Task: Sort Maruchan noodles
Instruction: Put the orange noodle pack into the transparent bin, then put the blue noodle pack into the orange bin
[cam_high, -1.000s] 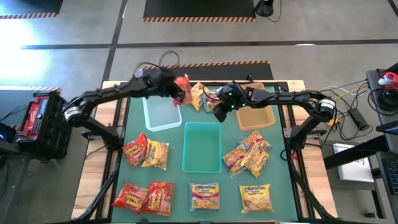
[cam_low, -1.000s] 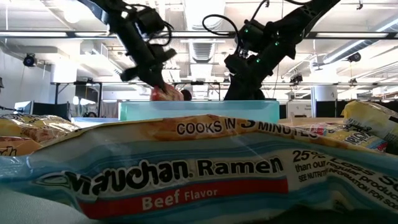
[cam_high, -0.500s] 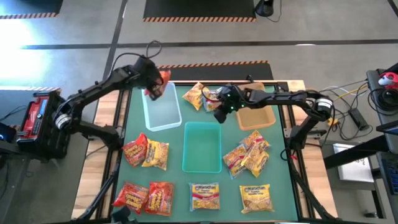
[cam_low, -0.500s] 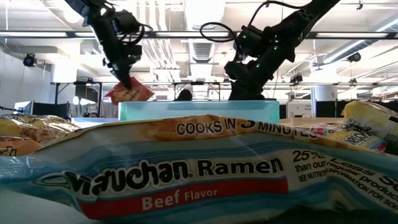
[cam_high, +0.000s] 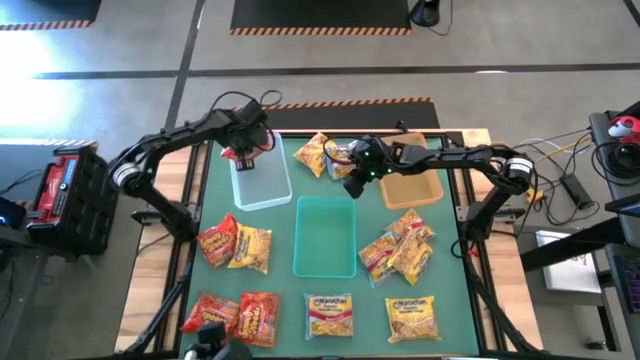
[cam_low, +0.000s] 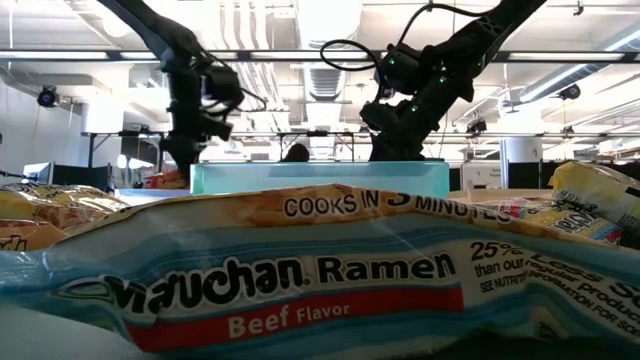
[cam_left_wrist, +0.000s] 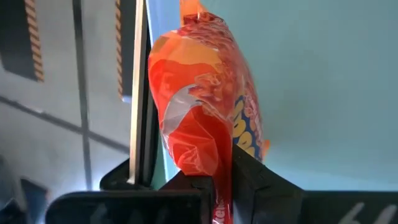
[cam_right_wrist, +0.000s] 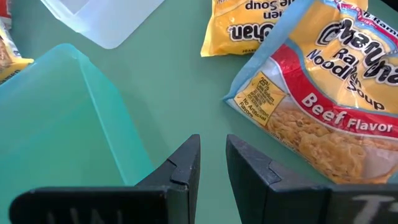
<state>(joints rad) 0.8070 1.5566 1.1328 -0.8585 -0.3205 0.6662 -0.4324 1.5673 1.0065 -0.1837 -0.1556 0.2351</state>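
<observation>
The red-orange packet (cam_left_wrist: 205, 118) hangs pinched by one end in the left claw (cam_high: 243, 152), over the far end of the clear bin (cam_high: 262, 180) near the desk's (cam_high: 370, 290) far left corner. Its long axis runs roughly up and down, the free end pointing down toward the bin. The claw's fingers (cam_left_wrist: 249, 180) are pressed tight on the plastic.

The right claw (cam_high: 352, 186) hovers just beside the yellow and beef-flavor packets (cam_high: 322, 155) at the far edge, between the clear bin and the tan bin (cam_high: 412, 186); its fingers stand slightly parted and pinch nothing.

Sorting looks barely begun (all three bins, including the teal bin (cam_high: 326, 236), appear to hold nothing yet). Loose packets (cam_high: 238, 248) remain scattered along the near edge and both sides.
</observation>
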